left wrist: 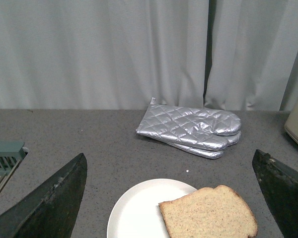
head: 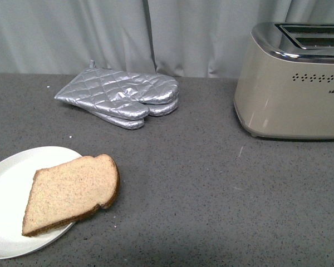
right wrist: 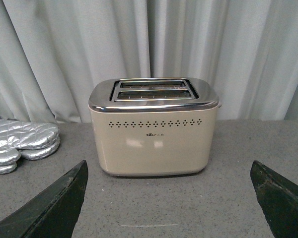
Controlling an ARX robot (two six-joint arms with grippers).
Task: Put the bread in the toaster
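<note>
Lying flat at your near left, the bread (head: pixel 69 192) rests on the white plate (head: pixel 11 172) and overhangs its rim onto the tabletop (head: pixel 200 183), which offers an edge to pinch; the plate holds nothing else; the toaster (head: pixel 292 94) stands well apart to the right, slots upward and seemingly empty; silver mitts (head: pixel 119 97) lie further back; your left claw (left wrist: pixel 168 154) faces the bread, spread wide; your right claw (right wrist: pixel 168 163), equally spread, faces the toaster.

The bread (left wrist: pixel 208 213) lies flat on one side of the white plate (left wrist: pixel 134 213). Beyond the plate, silver oven mitts (left wrist: pixel 191 130) rest stacked on the grey counter (left wrist: pixel 79 134). The left gripper (left wrist: pixel 169 154) has its dark fingers (left wrist: pixel 54 203) spread wide, flanking the plate.
</note>
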